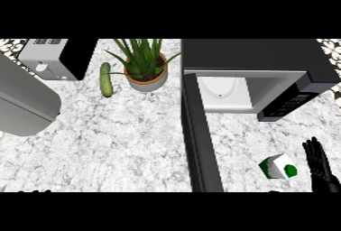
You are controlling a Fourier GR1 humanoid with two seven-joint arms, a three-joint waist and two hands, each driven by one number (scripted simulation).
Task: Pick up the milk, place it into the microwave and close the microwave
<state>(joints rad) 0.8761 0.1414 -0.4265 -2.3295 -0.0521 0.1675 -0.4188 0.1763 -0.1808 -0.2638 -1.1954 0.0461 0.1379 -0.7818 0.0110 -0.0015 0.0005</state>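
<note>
Far off to the left of the right hand, up top: a toaster (pixel 48 58), then a cucumber (pixel 106 80), then a potted plant (pixel 146 67). Closer, up and to the left: the microwave (pixel 266 76), door (pixel 200 140) wide open. Just beside the hand's left: the milk (pixel 279 166), on the counter (pixel 113 144), not touching. Last, at the right edge: the right hand (pixel 321 169), fingers straight up, holding nothing.

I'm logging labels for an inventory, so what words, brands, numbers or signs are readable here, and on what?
None can be read.
Milk carton: only a plain green round mark, no letters visible.
Microwave: control panel keys too small to read.
Toaster: no legible marking.
</note>
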